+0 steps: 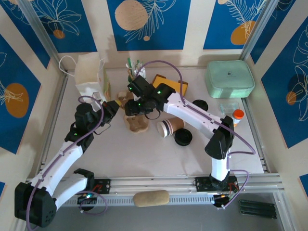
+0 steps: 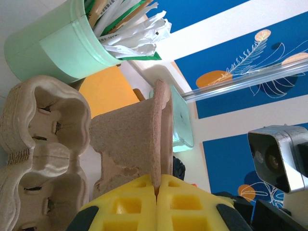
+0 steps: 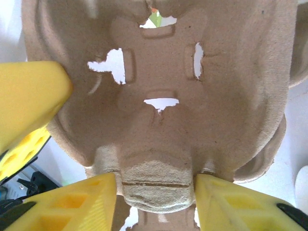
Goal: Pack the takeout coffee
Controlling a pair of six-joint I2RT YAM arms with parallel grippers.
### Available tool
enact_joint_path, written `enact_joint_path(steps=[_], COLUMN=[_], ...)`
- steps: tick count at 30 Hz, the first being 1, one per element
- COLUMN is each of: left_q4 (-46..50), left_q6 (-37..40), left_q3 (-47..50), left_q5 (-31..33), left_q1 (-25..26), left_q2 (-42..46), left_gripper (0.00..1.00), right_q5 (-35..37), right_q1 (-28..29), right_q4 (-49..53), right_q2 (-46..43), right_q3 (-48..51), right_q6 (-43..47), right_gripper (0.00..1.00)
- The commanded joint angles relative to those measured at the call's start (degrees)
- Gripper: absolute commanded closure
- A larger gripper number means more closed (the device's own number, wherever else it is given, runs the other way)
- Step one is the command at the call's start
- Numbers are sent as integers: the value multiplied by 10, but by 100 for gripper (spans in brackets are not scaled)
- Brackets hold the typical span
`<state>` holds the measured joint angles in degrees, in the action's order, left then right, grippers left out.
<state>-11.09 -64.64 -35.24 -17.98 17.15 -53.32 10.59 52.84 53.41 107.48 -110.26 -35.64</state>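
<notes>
Utensils (image 2: 134, 29) fill mint cup (image 2: 57, 48); left gripper (image 2: 157, 190) and right gripper (image 3: 155, 192) clamp empty pulp carrier (image 3: 159, 72).

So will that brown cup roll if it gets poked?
Probably: the cup lies on its side, so a nudge would likely roll it, in a curve since it tapers. It looks like open, lidless paper, so it is likely light and would squash if squeezed hard.
</notes>
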Motion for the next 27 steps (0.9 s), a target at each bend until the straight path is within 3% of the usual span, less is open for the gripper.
enact_joint_path(steps=[1, 10, 17, 27], left_q4=[-13, -13, -14, -14], left_q6=[-7, -6, -7, -7], left_q3=[1, 1, 2, 3], left_q5=[-1, -1, -1, -2], left_q1=[4, 4, 4, 4], left_q2=[4, 3, 5, 5], left_gripper=[100, 100, 100, 100], right_q5=[2, 10, 4, 2], right_q1=[5, 6, 8, 9], right_q4=[4, -7, -10, -20], right_q2=[10, 0, 2, 12], right_q3=[-10, 8, 7, 20], right_q6=[6, 1, 0, -6], right_gripper=[57, 67, 58, 63])
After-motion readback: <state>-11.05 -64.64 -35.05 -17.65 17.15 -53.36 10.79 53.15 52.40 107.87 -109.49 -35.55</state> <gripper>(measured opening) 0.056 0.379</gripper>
